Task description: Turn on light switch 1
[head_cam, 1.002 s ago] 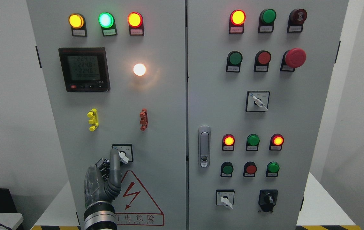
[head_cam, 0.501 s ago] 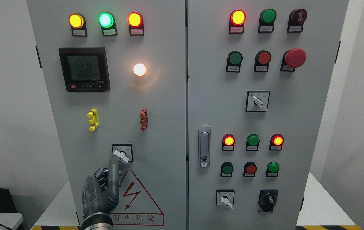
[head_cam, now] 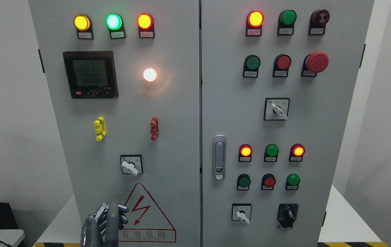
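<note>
3 rotary switches (head_cam: 129,167) with white handles tilted.

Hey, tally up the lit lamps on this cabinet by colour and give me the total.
red lamps: 4
yellow lamp: 1
green lamp: 1
white lamp: 1
Total: 7 lit

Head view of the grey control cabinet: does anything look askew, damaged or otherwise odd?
Nothing stands out. The white rotary switch on the left door sits angled, as do the two white rotary switches on the right door. The left hand hangs low, holding nothing.
</note>
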Controlling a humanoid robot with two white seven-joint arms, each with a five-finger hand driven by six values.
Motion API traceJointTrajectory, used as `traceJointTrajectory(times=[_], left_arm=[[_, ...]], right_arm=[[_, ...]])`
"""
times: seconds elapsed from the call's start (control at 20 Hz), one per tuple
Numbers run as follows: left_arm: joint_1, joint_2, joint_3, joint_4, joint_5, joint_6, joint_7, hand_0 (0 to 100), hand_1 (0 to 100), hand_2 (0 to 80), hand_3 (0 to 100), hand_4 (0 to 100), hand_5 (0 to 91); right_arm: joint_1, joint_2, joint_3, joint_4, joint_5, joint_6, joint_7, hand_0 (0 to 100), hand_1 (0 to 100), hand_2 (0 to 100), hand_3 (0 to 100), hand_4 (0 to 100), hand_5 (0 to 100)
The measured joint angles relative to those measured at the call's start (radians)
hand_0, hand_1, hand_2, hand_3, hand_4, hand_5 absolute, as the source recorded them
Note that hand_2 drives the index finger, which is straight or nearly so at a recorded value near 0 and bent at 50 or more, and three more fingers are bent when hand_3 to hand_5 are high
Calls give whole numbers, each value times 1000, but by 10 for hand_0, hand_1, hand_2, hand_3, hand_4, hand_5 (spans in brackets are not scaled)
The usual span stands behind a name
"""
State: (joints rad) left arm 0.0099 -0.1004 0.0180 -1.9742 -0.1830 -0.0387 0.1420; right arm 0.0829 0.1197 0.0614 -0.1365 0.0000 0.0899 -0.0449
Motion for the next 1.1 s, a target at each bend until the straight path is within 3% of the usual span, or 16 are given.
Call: traceJointTrajectory(times=[0.3,0.5,0.55,0.7,0.75,0.85,1.0,1.1], left_arm=[[174,24,226,168,45,-358,-189,194,0,197,434,532,384],[240,47,380,353,57,-527,-231,229,0,44,327,441,319],[252,52,422,411,59,-545,-235,247,0,36,320,428,308],[281,64,524,582,64,-561,-243,302,0,0,278,388,284],[290,67,554,639,64,-554,-246,365,0,0,254,371,261],[310,72,603,744,65,-503,-258,422,0,0,203,325,222],[332,80,661,904,63,-427,-315,469,0,0,104,229,175],[342,92,684,1008,61,-384,-358,481,0,0,0,114,138]], right_arm=[[0,0,0,0,0,0,0,120,389,0,0,0,0],[0,0,0,0,0,0,0,120,389,0,0,0,0],[0,0,0,0,0,0,0,120,389,0,0,0,0],[0,0,0,0,0,0,0,120,389,0,0,0,0],[0,0,0,0,0,0,0,120,389,0,0,0,0],[0,0,0,0,0,0,0,120,389,0,0,0,0],[0,0,0,0,0,0,0,120,389,0,0,0,0],[0,0,0,0,0,0,0,120,389,0,0,0,0]])
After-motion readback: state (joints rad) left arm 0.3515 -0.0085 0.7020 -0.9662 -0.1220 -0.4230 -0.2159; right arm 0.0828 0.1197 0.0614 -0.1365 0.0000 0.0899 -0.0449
